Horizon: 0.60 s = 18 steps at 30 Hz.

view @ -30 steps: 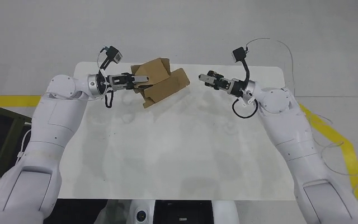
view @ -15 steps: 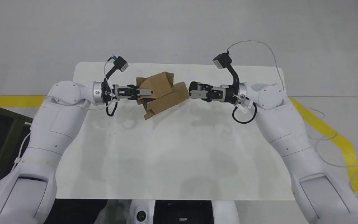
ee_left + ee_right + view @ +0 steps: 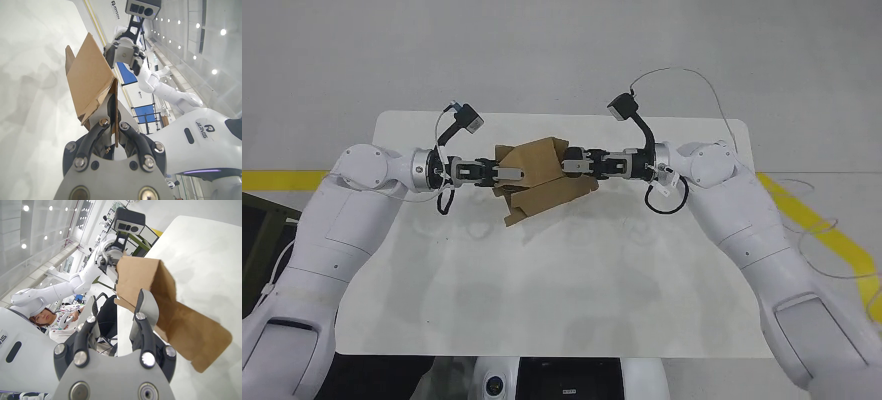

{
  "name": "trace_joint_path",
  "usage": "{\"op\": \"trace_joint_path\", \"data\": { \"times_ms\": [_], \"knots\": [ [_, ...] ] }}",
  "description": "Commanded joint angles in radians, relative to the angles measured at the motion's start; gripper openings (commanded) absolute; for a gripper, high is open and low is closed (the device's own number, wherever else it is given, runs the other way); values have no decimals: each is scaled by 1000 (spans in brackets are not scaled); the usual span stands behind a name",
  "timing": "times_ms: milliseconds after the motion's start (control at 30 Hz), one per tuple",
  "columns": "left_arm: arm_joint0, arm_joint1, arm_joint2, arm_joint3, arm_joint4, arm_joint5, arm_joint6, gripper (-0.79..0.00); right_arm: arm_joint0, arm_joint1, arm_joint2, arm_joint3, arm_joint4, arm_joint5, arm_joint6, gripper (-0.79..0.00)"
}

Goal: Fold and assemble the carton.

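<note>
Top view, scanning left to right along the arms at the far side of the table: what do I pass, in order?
Left pincer, shut on the carton's edge → brown cardboard carton, partly folded → right pincer, open at the carton's other end.

carton [image 3: 542,175] of matt cardboard, cut edges rough and fibrous, table [image 3: 542,290] smooth with faint sheen, left gripper [image 3: 113,102] satin grey metal, dark matt links, glossy screws
</note>
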Motion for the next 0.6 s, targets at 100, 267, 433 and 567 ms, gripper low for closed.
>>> {"op": "trace_joint_path", "data": {
  "times_ms": [100,267,433,567],
  "knots": [
    [11,16,-6,-33,-18,6,-5,-785,19,-2,-21,29,2,-7,-7,-413],
    [16,28,-1,-49,-26,1,-1,-785,29,-8,-51,32,26,-6,-6,-409],
    [17,35,12,-62,-27,-7,7,-785,44,-16,-79,50,49,-7,-7,-409],
    [15,40,23,-66,-28,-13,13,-785,54,-25,-103,56,77,-3,-3,-413]
  ]
}}
